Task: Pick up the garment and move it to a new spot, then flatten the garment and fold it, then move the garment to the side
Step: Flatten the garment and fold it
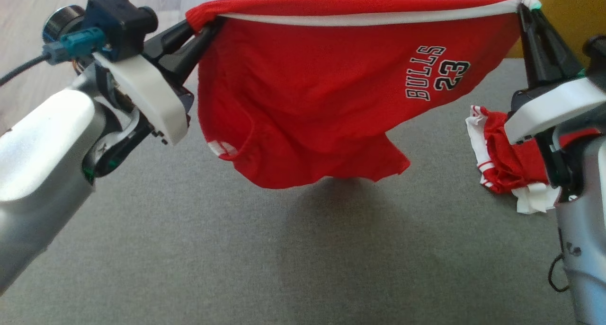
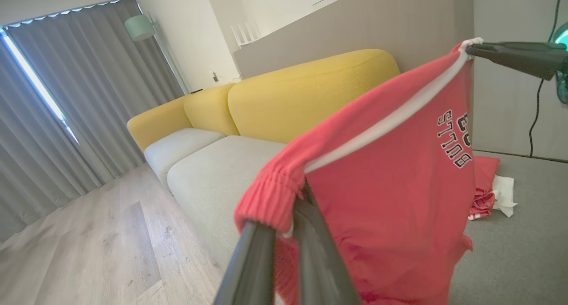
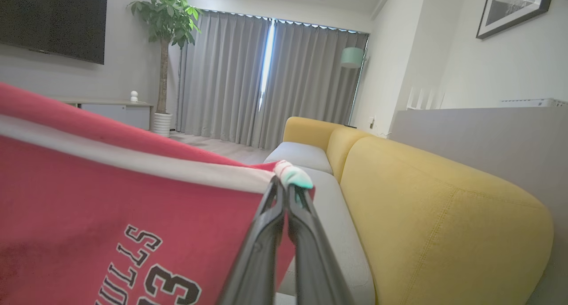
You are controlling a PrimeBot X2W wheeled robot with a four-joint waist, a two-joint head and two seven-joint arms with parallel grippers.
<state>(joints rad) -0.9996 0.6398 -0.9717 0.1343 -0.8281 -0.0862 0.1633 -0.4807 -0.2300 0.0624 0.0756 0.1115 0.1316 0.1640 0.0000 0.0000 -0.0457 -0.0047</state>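
There are two garments and two grippers. The one being worked is a red knit jersey garment with a white band along its top edge and a black-and-white "BULLS 23" print. It hangs stretched in the air between the arms, above the grey fabric surface, with its lower folds loose and clear of that surface. The left gripper has its dark fingers pressed together on the ribbed red corner at one end. The right gripper has its fingers clamped tight on the white-banded corner at the other end.

The second garment, a crumpled red-and-white bundle, lies on the grey surface near the right arm, which hides part of it. One yellow sofa with pale grey seat cushions stands behind.

In the right wrist view the print runs off the bottom edge. In the left wrist view the hanging garment's lower hem is cut off.
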